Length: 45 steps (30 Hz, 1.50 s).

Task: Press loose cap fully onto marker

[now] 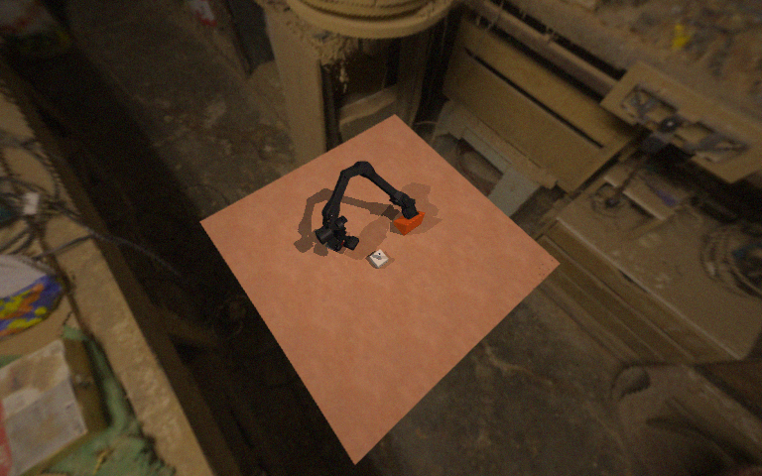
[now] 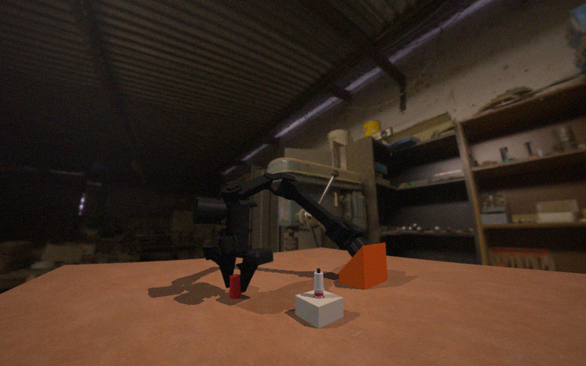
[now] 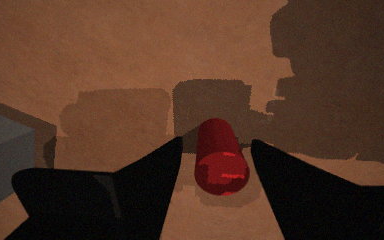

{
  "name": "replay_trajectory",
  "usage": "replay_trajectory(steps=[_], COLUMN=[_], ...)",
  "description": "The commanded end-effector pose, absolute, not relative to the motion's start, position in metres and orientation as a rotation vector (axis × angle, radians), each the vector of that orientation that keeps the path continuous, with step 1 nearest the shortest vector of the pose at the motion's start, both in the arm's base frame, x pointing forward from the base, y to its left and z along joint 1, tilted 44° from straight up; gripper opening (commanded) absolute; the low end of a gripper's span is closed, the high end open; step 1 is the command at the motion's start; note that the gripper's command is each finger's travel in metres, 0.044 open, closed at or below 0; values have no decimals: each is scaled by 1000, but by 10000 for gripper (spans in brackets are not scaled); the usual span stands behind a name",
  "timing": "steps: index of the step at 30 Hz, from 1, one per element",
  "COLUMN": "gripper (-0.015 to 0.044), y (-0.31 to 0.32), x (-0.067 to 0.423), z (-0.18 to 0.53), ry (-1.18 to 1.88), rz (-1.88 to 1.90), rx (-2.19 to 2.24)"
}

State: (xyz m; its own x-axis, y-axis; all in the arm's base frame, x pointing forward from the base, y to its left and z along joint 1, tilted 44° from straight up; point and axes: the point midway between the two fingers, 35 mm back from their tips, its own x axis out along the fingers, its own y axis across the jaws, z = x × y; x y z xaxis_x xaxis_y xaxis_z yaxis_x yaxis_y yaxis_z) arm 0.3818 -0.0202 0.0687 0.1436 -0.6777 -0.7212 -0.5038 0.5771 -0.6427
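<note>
The red cap (image 2: 235, 287) (image 3: 221, 159) stands upright on the table (image 1: 409, 336) (image 2: 445, 317). My gripper (image 2: 235, 281) (image 3: 216, 143) (image 1: 337, 235) is open and lowered around the cap, with one black finger on each side of it. In the wrist view there is a gap between the cap and each finger. The marker (image 2: 318, 281) stands upright in the white holder block (image 2: 319, 312) (image 1: 378, 258) (image 3: 1, 150). The block is to the right of the cap in the exterior view and at the left edge of the wrist view.
The arm's orange wedge-shaped base (image 1: 409, 222) (image 2: 364, 267) stands behind the holder block. Workshop shelves and machines surround the table beyond its edges.
</note>
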Motion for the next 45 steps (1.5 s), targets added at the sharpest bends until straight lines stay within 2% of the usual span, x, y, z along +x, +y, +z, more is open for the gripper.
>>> replay_trajectory(steps=[1,5,14,17,36,45], gripper=[246,141,81,2,0,0], y=[-23,-23,-23,-20,17,37], x=[382,382,382,382,373,366], z=[66,66,65,68,106,97], ry=[1503,1503,1503,1503,1504,1502], rz=[-165,-165,-165,-164,-162,-149], rx=[-1061,-1061,-1061,-1060,-1058,-1052])
